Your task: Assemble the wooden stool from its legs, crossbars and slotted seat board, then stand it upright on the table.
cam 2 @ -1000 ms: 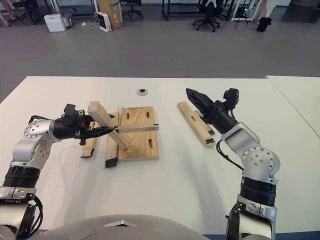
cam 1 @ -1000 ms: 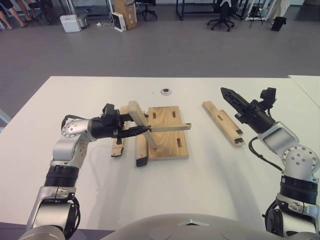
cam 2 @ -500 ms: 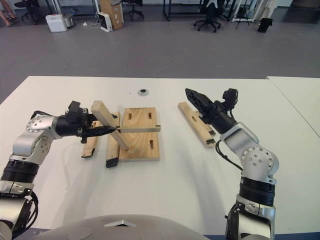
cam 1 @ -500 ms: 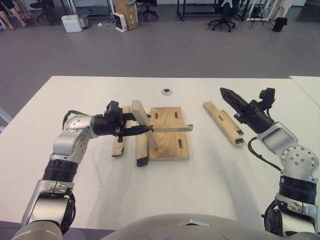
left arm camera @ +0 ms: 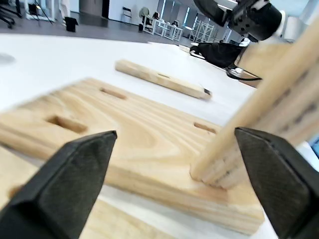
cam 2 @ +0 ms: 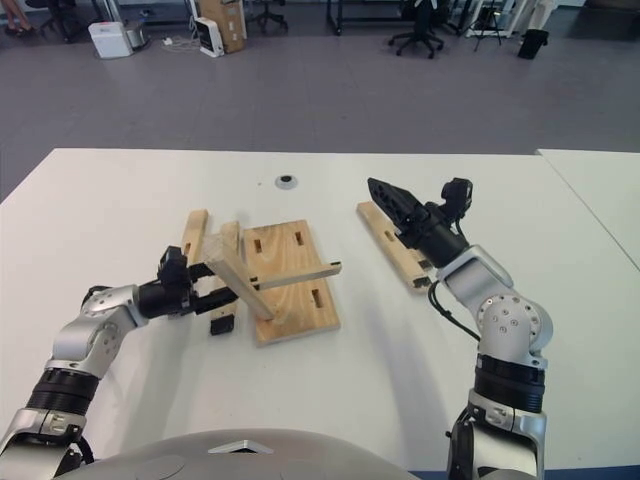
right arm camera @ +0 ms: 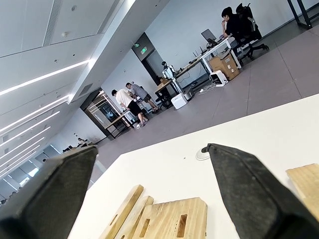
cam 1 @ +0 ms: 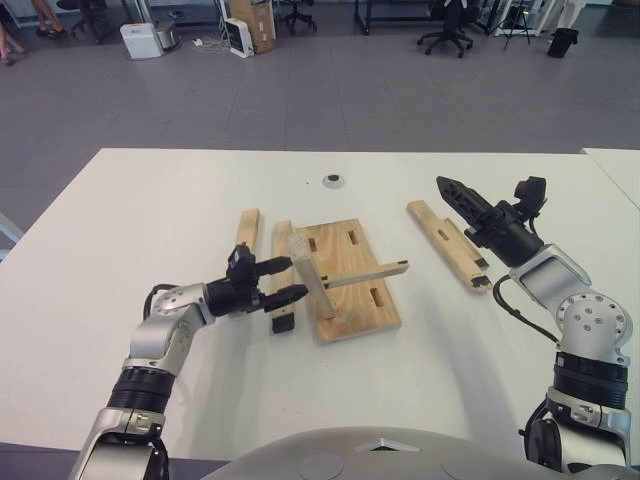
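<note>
Lying flat near the middle of the table (cam 1: 150,200), the slotted seat board (cam 1: 350,312) runs its long axis from 11 to 5 o'clock. A leg (cam 1: 310,270) leans at its 9 o'clock edge, and a crossbar (cam 1: 365,274) juts from that leg toward 3 o'clock. The left gripper (cam 1: 297,276) sits just at 9 o'clock of that leg, fingers spread and gripping nothing. Two loose legs (cam 1: 247,228) lie beyond it, pointing at 12. At 2 o'clock the right gripper (cam 1: 450,190) hangs with fingers apart over more leg pieces (cam 1: 435,230).
</note>
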Available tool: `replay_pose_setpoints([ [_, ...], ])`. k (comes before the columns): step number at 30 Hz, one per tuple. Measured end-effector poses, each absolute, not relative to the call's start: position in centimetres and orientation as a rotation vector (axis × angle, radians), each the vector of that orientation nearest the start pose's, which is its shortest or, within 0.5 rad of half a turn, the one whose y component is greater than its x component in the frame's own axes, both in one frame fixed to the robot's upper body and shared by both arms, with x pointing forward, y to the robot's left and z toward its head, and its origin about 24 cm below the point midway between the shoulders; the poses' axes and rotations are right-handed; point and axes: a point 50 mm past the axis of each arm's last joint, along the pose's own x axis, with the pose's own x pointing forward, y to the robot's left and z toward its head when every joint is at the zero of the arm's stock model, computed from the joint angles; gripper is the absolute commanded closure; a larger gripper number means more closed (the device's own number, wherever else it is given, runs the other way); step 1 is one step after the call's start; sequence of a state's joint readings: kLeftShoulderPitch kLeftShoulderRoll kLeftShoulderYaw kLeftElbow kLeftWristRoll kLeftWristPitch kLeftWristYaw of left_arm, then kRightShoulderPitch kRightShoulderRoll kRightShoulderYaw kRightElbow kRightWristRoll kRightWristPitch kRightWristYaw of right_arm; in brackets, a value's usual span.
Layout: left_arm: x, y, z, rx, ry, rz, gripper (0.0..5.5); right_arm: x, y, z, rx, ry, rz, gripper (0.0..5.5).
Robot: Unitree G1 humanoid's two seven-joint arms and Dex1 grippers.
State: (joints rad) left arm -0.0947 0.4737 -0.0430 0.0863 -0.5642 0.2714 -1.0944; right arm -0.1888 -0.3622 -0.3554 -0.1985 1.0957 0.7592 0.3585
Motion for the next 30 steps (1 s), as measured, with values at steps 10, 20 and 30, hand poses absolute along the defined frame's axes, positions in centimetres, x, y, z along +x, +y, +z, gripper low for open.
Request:
replay_pose_setpoints([
  [10, 21.9, 15.9, 5.9, -0.074, 0.262, -0.593, 0.53, 25.4, -20.9, 12.7, 0.71, 0.067, 0.538, 1.4],
  [20, 18.6, 15.7, 4.3, -0.014, 0.376, -0.426, 0.53, 24.9, -20.4, 12.2, 0.736, 0.075, 0.521, 1.4],
  [30, 18.0, 18.4, 2.8, 0.112, 0.487, -0.366, 0.53, 24.8, -20.2, 11.9, 0.76, 0.066, 0.484, 1.4],
])
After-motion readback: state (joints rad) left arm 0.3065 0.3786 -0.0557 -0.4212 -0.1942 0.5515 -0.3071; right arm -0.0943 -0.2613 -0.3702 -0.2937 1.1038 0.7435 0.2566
